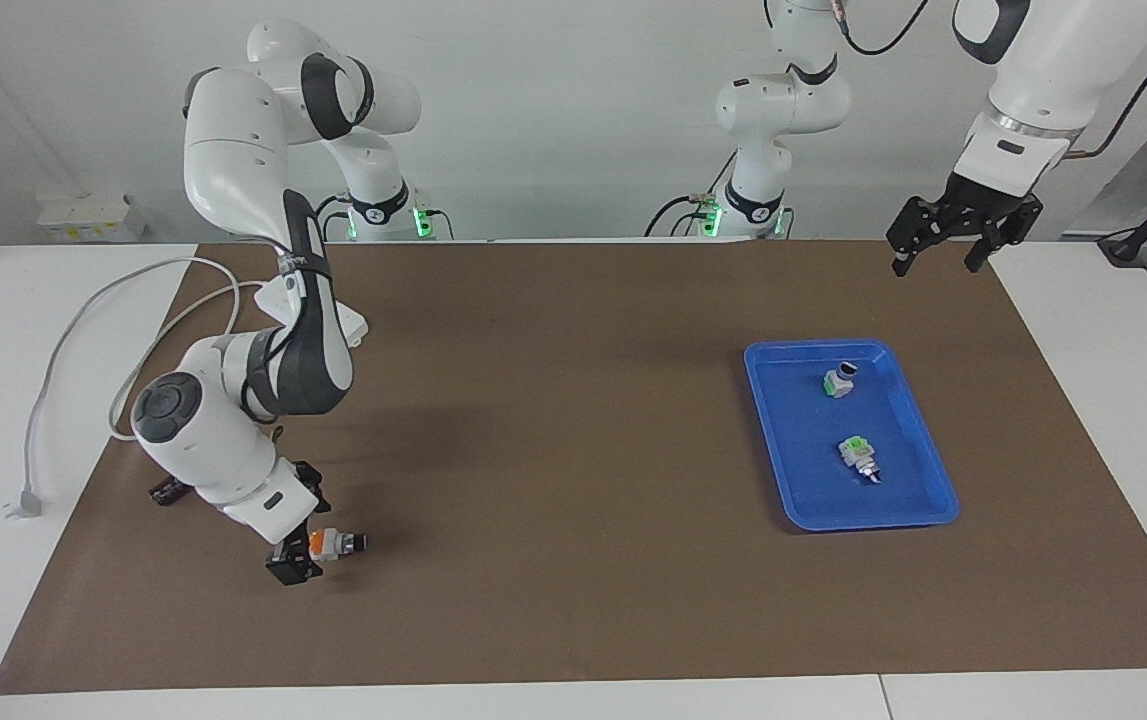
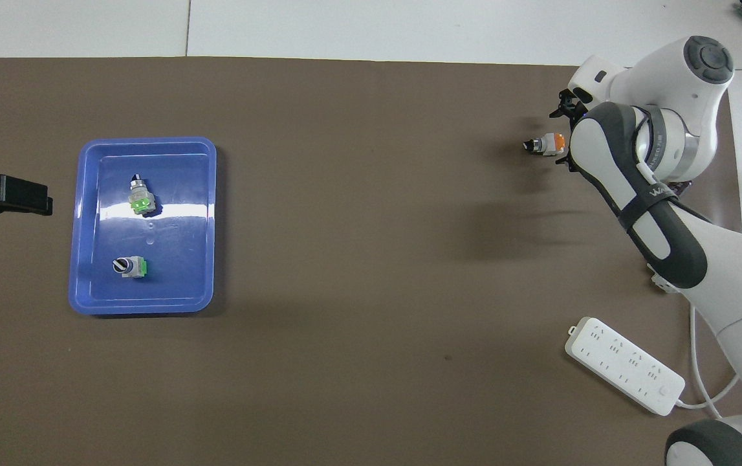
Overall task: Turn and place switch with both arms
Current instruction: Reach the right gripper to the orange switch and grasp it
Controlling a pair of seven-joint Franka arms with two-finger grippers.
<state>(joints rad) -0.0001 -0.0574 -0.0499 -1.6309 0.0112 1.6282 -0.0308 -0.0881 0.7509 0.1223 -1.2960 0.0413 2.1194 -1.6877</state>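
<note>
The switch point(image 1: 335, 543) point(image 2: 544, 144) lies on its side on the brown mat near the right arm's end of the table, with its orange block end toward the gripper and its black knob pointing away. My right gripper point(image 1: 303, 540) point(image 2: 563, 134) is down at the mat, open, with a finger on either side of the orange end; whether they touch it I cannot tell. The right arm's forearm hides part of this gripper in the overhead view. My left gripper point(image 1: 936, 262) point(image 2: 3, 197) hangs open in the air over the mat's edge beside the blue tray and waits.
A blue tray point(image 1: 936, 478) point(image 2: 77, 226) holds two green-topped switches point(image 1: 858, 455) point(image 1: 839, 381). A white power strip point(image 2: 623, 372) and its cable lie near the right arm's base. A small black part point(image 1: 166, 490) sits close to the right arm's wrist.
</note>
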